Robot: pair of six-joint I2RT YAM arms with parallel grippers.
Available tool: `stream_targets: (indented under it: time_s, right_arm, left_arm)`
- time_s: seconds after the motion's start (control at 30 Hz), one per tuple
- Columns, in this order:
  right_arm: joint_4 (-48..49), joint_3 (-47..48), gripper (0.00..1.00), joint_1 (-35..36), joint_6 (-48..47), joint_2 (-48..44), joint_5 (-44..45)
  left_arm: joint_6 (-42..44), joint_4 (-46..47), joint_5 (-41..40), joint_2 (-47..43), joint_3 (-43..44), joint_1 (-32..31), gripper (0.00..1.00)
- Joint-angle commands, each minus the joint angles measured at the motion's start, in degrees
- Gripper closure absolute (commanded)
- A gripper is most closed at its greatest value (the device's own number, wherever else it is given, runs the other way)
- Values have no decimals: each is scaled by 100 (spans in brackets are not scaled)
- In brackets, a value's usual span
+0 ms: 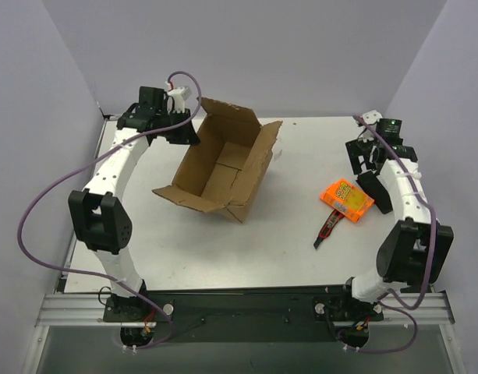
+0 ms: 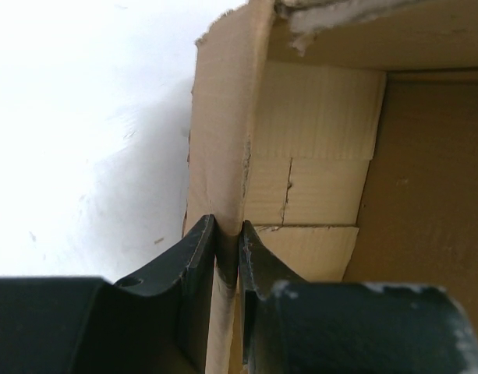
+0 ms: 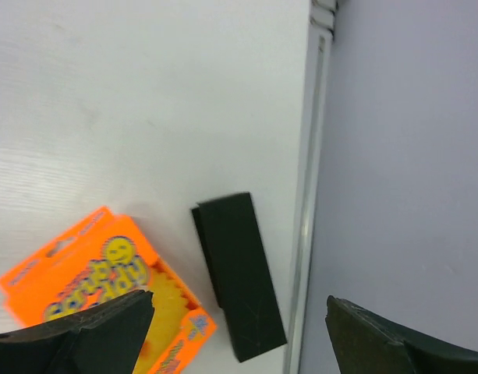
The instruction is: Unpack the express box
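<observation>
The brown corrugated express box (image 1: pixel 223 167) sits tilted at left-centre of the white table (image 1: pixel 285 249), mouth open, flaps splayed, edges ragged. The left gripper (image 2: pixel 227 230) pinches 1 cardboard wall. The right gripper (image 3: pixel 237 305) hangs spread wide over an orange packet (image 3: pixel 98 280) and a black block (image 3: pixel 231 249).
</observation>
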Motion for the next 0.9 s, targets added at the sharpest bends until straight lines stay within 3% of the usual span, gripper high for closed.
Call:
stream_targets:
  time_s: [0.0, 0.07, 0.13, 0.2, 0.27, 0.3, 0.4, 0.43, 0.5, 0.67, 0.87]
  right_arm:
    - [-763, 106, 1, 402, 418, -880, -850]
    - [-1010, 54, 1, 402, 883, -1240, -1780]
    - [-1046, -69, 1, 420, 1366, -1512, -2040]
    - [-1098, -113, 1, 560, 2079, -1645, -1875]
    - [-1212, -105, 1, 665, 2439, -1698, -1629]
    - [-1282, -96, 0, 692, 2633, -1707, -1445]
    - [-2079, 298, 0, 771, 2861, -1550, -1059]
    - [-2274, 430, 0, 789, 2880, -1514, -952]
    - [-2722, 835, 0, 815, 2872, -1453, -636]
    - [-2953, 1370, 0, 824, 2757, -1610, -573]
    - [-3892, 2952, 0, 815, 2310, -750, -634]
  left_arm:
    - [1446, -949, 1325, 731, 1638, -193, 100]
    - [2121, -1694, 1449, 1108, 2168, -342, 100]
    - [2650, -2346, 1475, 1417, 3090, -466, 100]
    - [3336, -3313, 1266, 1883, 3975, -702, 100]
    - [3696, -3823, 1011, 2181, 4279, -843, 100]
    - [3751, -3887, 723, 2227, 4315, -957, 95]
    - [3646, -3809, 221, 2227, 4192, -1107, 68]
    - [3594, -3756, 167, 2201, 4140, -1160, 54]
    - [3348, -3476, 96, 2078, 4096, -1160, 5]
    - [2689, -2677, 8, 1552, 4069, -985, 5]
    - [1624, -1480, 0, 769, 3743, -414, 5]
